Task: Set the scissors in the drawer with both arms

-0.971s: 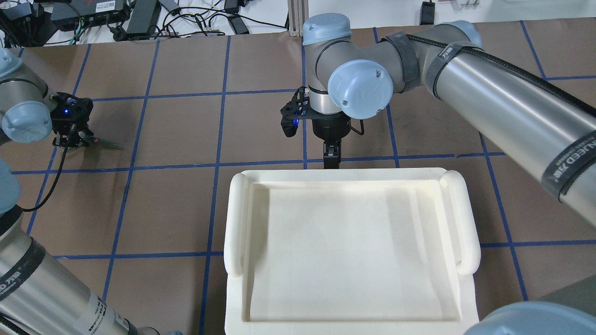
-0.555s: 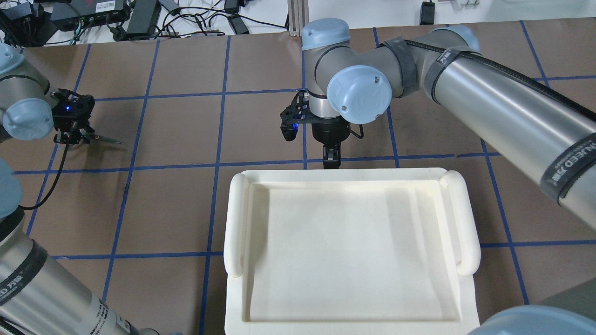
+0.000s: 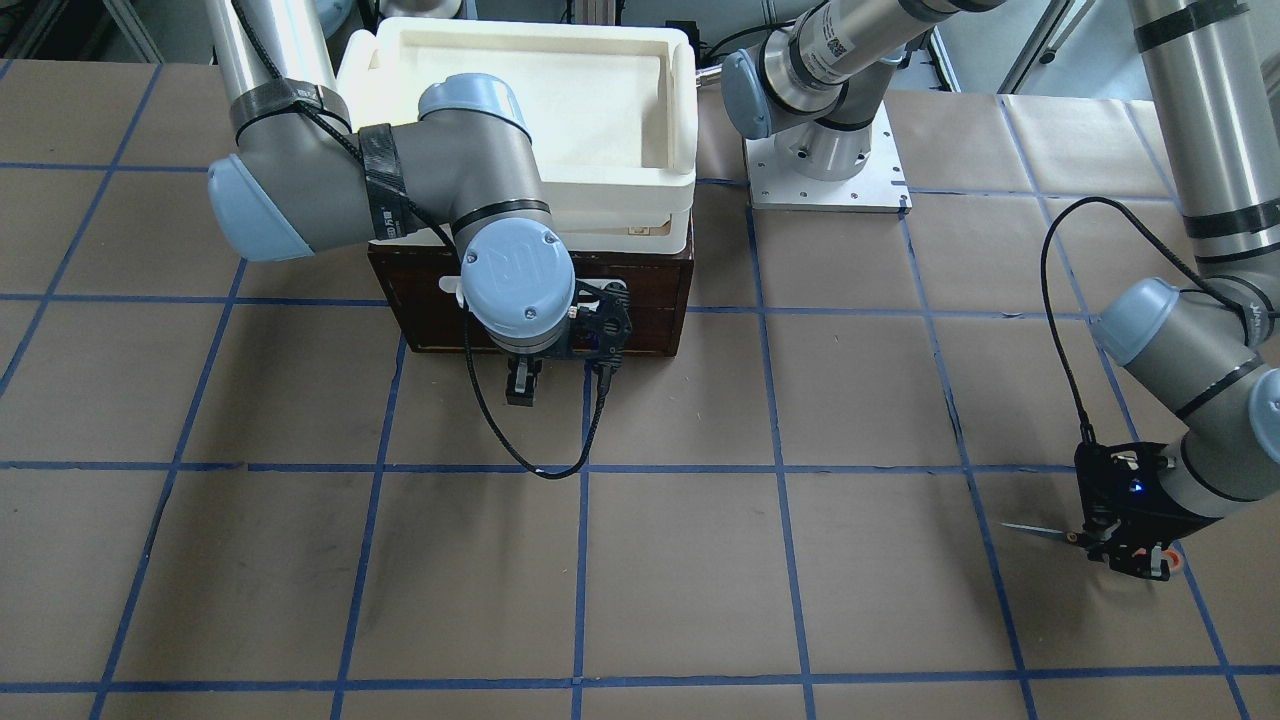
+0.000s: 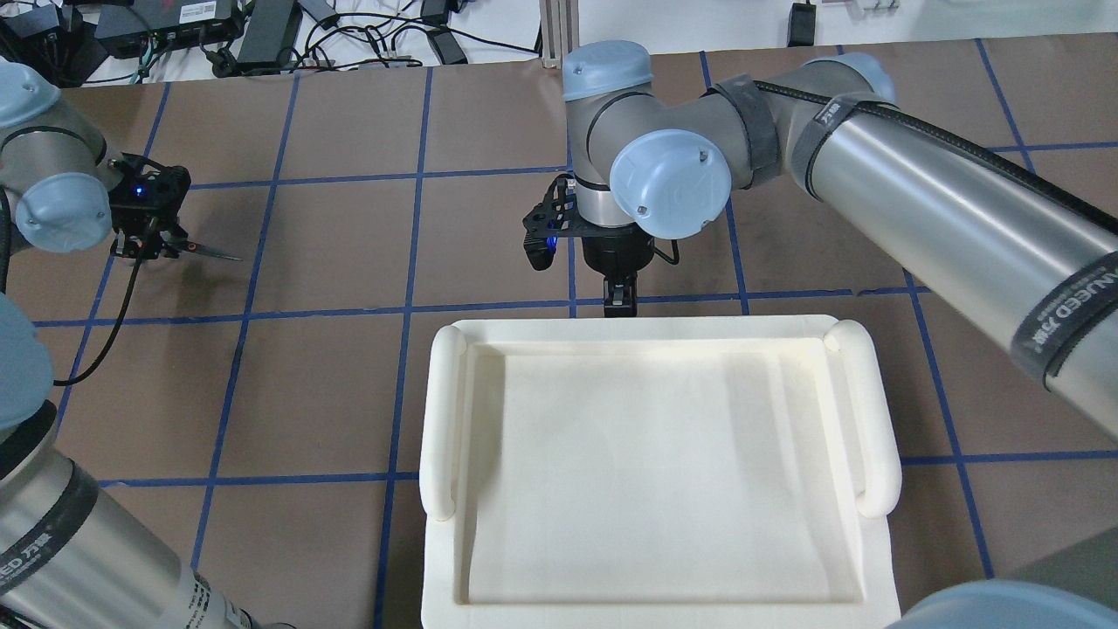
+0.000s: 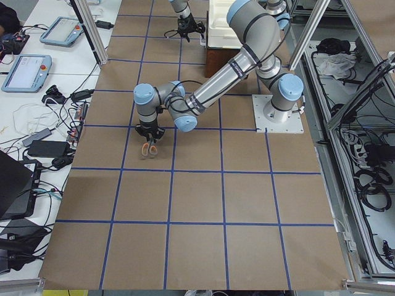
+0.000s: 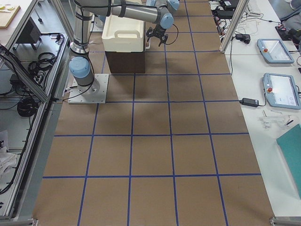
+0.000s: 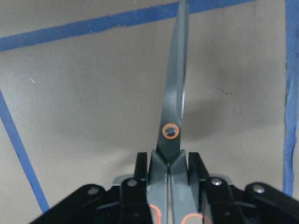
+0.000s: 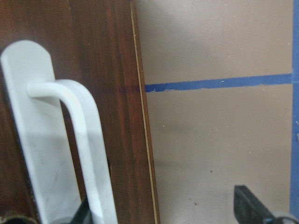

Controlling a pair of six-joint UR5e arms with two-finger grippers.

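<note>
1. Two black two-finger tools work well apart on a desk (image 4: 349,393) covered in matt brown paper gridded with blue tape.
2. The left tool (image 4: 155,248) is clamped on the scissors (image 4: 214,254) just behind the pivot. Its fingers (image 7: 140,168) squeeze the grey shanks together, so the slim silver blades lie closed. An orange ring marks the pivot screw.
3. Overhead, the scissors sit at 9 o'clock from the right tool (image 4: 620,301), near the picture's left edge, with the blades pointing to about 3 o'clock. I cannot tell whether the tip touches the paper.
4. The right tool is spread wide at the front of the drawer (image 3: 660,300), which is glossy dark brown wood. One finger (image 8: 252,210) stands over the paper. The other is mostly hidden behind the rounded white bar handle (image 8: 79,140).
5. A cream-white plastic tray (image 4: 441,411) with rolled side rims sits on top and hides the drawer from overhead. In the front view, the right arm's pale blue wrist cap (image 3: 520,275) covers the middle of the drawer front.
6. A black cable (image 3: 530,462) loops at 6 o'clock from that wrist. A silver base plate (image 3: 880,185) lies at 2 o'clock from the drawer.
</note>
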